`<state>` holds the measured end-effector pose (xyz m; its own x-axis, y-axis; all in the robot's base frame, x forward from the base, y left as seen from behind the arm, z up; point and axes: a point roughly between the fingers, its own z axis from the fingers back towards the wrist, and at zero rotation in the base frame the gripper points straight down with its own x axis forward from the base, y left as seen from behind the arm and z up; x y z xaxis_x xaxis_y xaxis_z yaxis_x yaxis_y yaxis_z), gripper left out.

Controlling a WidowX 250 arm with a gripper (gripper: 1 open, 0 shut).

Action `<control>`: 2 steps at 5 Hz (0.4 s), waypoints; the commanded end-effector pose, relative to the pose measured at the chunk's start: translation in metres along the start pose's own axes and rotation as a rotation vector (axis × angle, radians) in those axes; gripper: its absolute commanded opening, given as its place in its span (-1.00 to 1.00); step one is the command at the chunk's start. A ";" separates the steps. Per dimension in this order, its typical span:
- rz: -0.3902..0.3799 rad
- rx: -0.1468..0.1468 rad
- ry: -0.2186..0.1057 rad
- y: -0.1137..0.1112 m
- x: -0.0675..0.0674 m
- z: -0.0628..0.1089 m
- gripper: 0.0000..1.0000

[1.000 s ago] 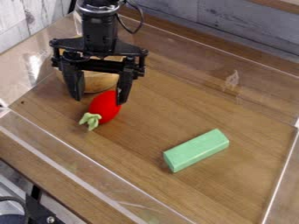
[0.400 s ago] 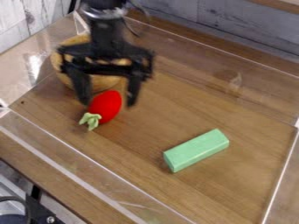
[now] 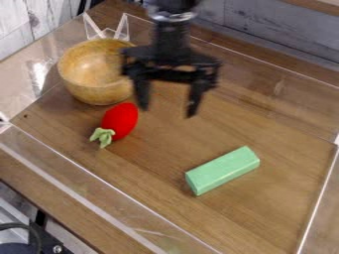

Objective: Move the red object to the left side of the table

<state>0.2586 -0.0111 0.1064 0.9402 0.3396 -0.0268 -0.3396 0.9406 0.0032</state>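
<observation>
Just below and to the left of the end effector [image 3: 169, 96] lies the red object [image 3: 117, 122] — flat on the desk [image 3: 265, 114], leafy end pointing toward the near-left corner. For a clean pick, the fingers would best be brought back over the red body, lined up across its narrow width, and lowered fully before closing — a grip on the rounded tip is likely to slip. The jaws are spread wide and nothing is held or touched. A wooden bowl [image 3: 90, 71] sits to the left of the fingers; a green block [image 3: 221, 170] lies well apart, lower right.
</observation>
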 end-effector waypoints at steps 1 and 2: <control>-0.036 -0.015 -0.052 0.004 0.011 0.010 1.00; -0.066 -0.003 -0.073 0.007 0.013 0.007 1.00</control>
<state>0.2650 -0.0021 0.1052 0.9616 0.2743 0.0131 -0.2744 0.9616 0.0063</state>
